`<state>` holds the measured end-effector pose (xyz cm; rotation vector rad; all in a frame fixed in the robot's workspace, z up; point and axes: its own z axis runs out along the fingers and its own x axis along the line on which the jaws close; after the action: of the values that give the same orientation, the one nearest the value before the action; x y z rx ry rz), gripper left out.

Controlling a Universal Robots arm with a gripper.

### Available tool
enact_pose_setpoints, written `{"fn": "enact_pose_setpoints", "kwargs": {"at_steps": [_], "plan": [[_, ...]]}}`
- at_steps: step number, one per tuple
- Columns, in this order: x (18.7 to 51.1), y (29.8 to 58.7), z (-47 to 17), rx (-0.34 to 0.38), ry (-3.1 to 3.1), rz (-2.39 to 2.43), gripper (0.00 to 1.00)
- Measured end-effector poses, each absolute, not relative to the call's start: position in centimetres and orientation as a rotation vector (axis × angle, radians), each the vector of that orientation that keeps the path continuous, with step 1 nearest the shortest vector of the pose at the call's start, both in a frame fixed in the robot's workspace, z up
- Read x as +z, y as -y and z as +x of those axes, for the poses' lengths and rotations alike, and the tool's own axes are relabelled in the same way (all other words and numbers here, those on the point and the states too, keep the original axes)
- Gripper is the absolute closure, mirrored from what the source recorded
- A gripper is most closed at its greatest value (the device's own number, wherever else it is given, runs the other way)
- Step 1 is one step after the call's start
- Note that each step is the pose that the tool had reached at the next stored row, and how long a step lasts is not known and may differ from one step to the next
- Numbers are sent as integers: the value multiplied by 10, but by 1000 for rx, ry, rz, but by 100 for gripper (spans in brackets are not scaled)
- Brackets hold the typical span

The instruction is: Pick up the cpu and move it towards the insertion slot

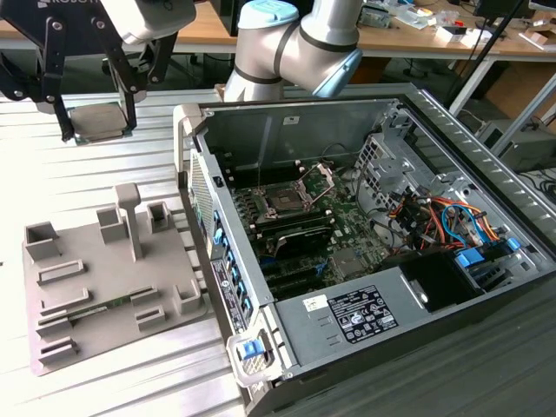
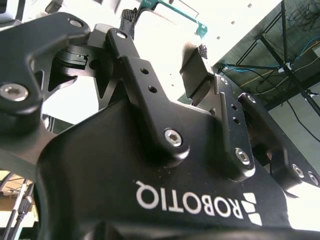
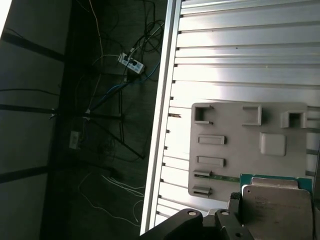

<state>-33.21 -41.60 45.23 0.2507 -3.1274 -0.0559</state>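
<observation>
My gripper (image 1: pixel 98 129) hangs at the far left of the exterior view, above the ribbed metal table and left of the open computer case. It is shut on the cpu (image 1: pixel 99 122), a flat silvery square held between the two black fingers. The first wrist view gives the cpu's (image 3: pixel 280 207) metal face with a green rim, above the grey fixture plate (image 3: pixel 250 145). In the second wrist view a green edge of the cpu (image 2: pixel 172 7) sits between the fingertips (image 2: pixel 201 52). The insertion slot (image 1: pixel 283 199) lies inside the case, its silver bracket (image 1: pixel 323 174) hinged up.
The open computer case (image 1: pixel 365 243) fills the exterior view's right, with orange and blue cables (image 1: pixel 443 217) and a tall side wall (image 1: pixel 213 261). A grey fixture plate (image 1: pixel 104 278) with raised posts lies on the table. Wooden desks (image 1: pixel 417 35) stand behind.
</observation>
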Motion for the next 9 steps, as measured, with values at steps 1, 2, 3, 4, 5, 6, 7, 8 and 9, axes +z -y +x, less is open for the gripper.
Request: {"fn": "enact_pose_setpoints", "kwargs": {"at_steps": [1,2,3,4,5,6,7,8,9], "plan": [[452,416,-332,-56,3127,251,45],[452,416,-331,-56,3127,251,45],[452,416,-331,-56,3127,251,45],[452,416,-330,-56,3127,251,45],[452,416,-330,-56,3127,251,45],[452,416,-330,-56,3127,251,45],[452,416,-329,-56,3127,251,45],[452,416,-328,-56,3127,251,45],[452,416,-328,-56,3127,251,45]]}}
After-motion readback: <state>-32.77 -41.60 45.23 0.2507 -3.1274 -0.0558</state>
